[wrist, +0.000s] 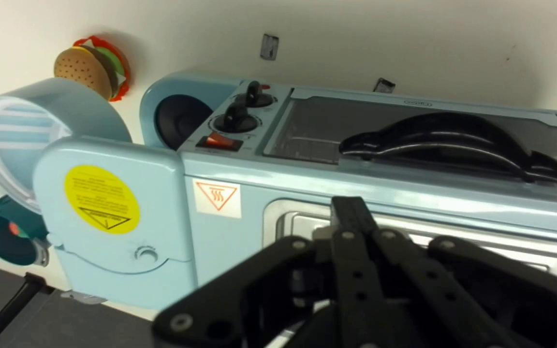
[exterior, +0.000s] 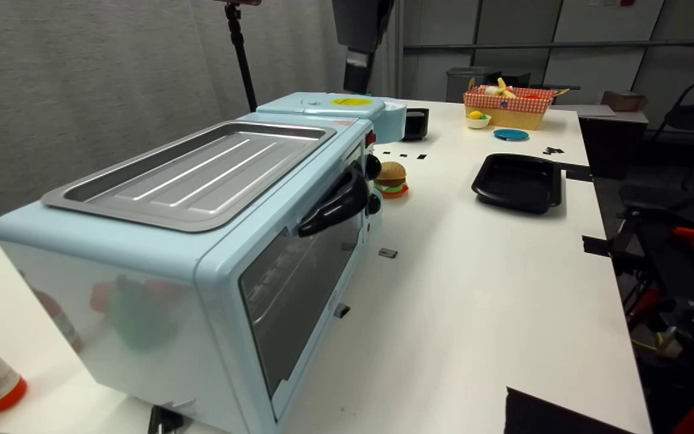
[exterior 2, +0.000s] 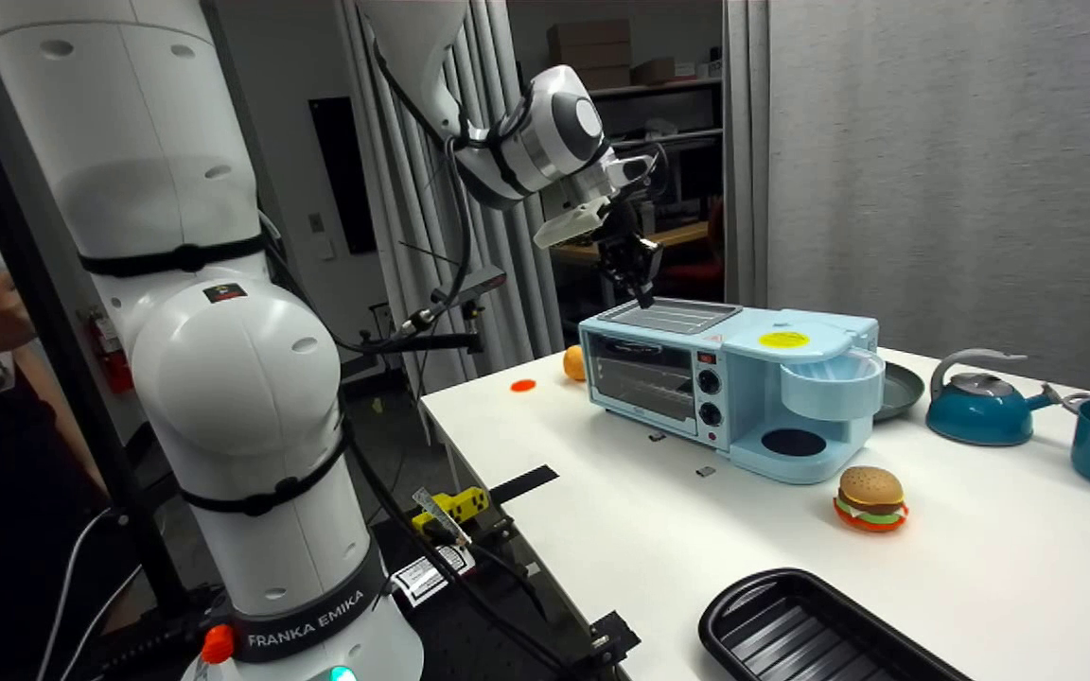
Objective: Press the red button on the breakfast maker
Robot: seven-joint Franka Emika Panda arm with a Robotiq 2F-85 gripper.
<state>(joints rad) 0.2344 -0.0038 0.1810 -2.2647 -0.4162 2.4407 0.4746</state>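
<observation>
Breakfast maker (exterior 2: 732, 378), burger (exterior 2: 871, 498) close by and black tray (exterior 2: 810, 629) farther off, stands beneath the closed gripper (wrist: 351, 208).

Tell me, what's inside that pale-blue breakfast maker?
Inside the breakfast maker, pale bars, perhaps a rack, show faintly through the dark glass door. In the wrist view, the black handle hides part; the casing covers more. I can't tell whether food is inside.

White arm (exterior 2: 233, 350) arched high, black pincer (wrist: 354, 212) angled downward, fingers (wrist: 344, 215) together
</observation>
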